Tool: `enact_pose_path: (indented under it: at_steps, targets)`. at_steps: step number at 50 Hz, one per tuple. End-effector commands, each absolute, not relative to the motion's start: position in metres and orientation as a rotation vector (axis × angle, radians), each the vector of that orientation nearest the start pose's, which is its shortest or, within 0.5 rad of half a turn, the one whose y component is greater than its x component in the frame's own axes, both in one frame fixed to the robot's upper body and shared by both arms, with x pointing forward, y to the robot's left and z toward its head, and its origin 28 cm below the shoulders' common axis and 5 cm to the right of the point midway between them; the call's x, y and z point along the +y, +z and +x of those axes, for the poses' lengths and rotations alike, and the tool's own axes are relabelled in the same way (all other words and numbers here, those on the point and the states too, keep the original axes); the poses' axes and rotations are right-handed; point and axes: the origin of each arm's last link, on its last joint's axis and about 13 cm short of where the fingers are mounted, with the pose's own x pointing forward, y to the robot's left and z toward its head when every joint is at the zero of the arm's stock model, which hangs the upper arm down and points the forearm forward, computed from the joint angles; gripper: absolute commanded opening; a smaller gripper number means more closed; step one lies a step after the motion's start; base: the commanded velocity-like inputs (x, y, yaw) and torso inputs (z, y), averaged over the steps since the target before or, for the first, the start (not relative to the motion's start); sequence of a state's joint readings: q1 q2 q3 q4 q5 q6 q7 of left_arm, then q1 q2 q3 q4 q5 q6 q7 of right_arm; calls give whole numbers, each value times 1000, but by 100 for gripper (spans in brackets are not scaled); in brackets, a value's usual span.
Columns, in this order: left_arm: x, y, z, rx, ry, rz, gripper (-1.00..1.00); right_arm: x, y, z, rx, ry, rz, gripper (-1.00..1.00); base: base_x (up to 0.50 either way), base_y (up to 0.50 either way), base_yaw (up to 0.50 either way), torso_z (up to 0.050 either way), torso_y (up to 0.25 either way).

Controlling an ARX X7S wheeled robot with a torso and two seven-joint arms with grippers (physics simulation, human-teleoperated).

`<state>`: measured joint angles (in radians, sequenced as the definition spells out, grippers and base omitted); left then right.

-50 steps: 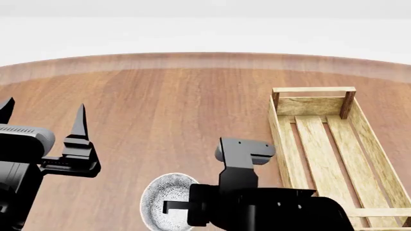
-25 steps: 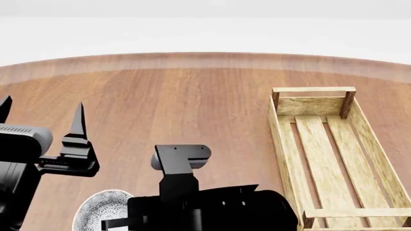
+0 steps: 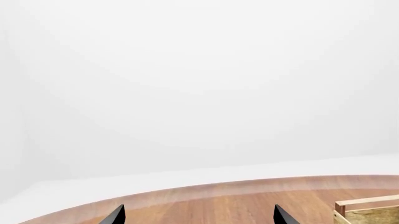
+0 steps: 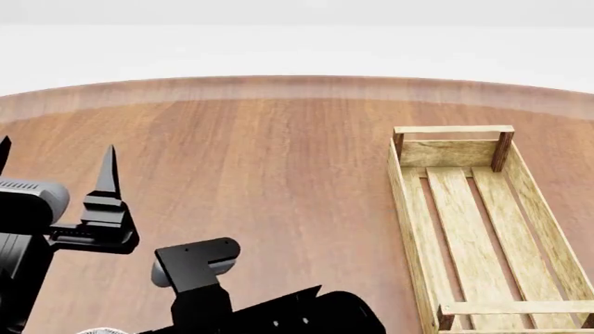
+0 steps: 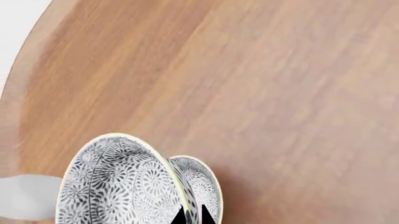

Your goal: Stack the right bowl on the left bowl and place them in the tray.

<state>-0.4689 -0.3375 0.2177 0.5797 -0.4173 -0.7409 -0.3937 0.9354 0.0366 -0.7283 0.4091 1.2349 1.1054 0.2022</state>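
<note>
because your right gripper (image 5: pixel 192 217) pinches the bowl (image 5: pixel 115 184) by its rim, it hangs tilted above the table (image 5: pixel 293 93); your left gripper (image 4: pixel 51 163) waits wide, tray (image 4: pixel 464 209) empty.

The bench (image 4: pixel 278 160) is seen as reddish-brown wood with long straight grain, smooth and of a soft satin sheen, paler along its far rim. The tray (image 4: pixel 469 209) is made of pale raw-looking planks, matt, with coarse visible grain. The bowl (image 5: pixel 118 186) looks like glazed ceramic, white with a fine grey floral pattern and a thin cream rim. The fingers (image 4: pixel 107 174) of the left arm are rendered as matt black plastic; a grey, faintly glossy housing (image 4: pixel 33 202) is seen behind them.
</note>
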Motion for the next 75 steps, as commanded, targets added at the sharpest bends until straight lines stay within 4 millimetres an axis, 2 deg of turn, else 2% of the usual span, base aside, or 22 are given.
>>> enact_pose_path:
  at_steps: [1,30,51,71,75]
  targets:
    - [208,180,250,-209,-20,74,100,30,126,289,926,927,93,-100,0,0,0,0,0]
    - [207,176,247,-194,-68,95,100,28,130,292,896,919,108,-100,0,0,0,0,0]
    - [206,176,247,-206,-60,98,100,27,132,295,878,915,119,-100,0,0,0,0,-238]
    - [206,175,246,-206,-65,101,100,28,134,297,851,927,127,-100,0,0,0,0,0]
    - [206,174,246,-205,-69,106,100,29,133,296,844,934,122,-100,0,0,0,0,-235]
